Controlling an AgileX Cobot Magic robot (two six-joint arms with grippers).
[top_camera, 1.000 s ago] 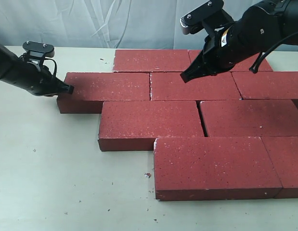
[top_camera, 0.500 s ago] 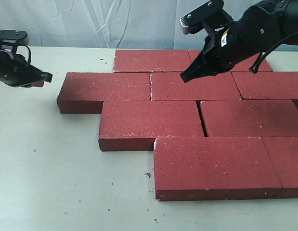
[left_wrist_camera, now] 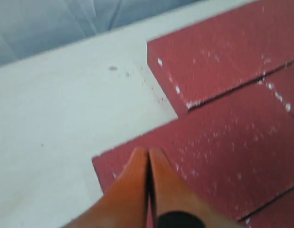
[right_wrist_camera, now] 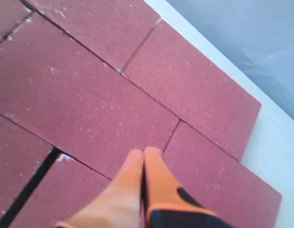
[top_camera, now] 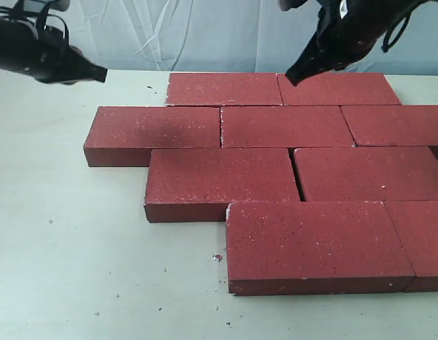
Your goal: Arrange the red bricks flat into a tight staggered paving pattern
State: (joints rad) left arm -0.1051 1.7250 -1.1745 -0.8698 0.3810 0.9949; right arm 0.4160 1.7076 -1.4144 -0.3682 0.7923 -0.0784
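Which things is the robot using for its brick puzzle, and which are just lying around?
For the job:
- bricks
- left gripper, shut, holding nothing
- right gripper, shut, holding nothing

Just lying about:
- crumbs on the table
- curtain behind

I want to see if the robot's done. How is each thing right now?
red bricks: lying flat in staggered rows, with one narrow gap in the third row from the back.
left gripper: shut, empty, touching nothing.
right gripper: shut, empty, touching nothing.
table: dotted with crumbs.
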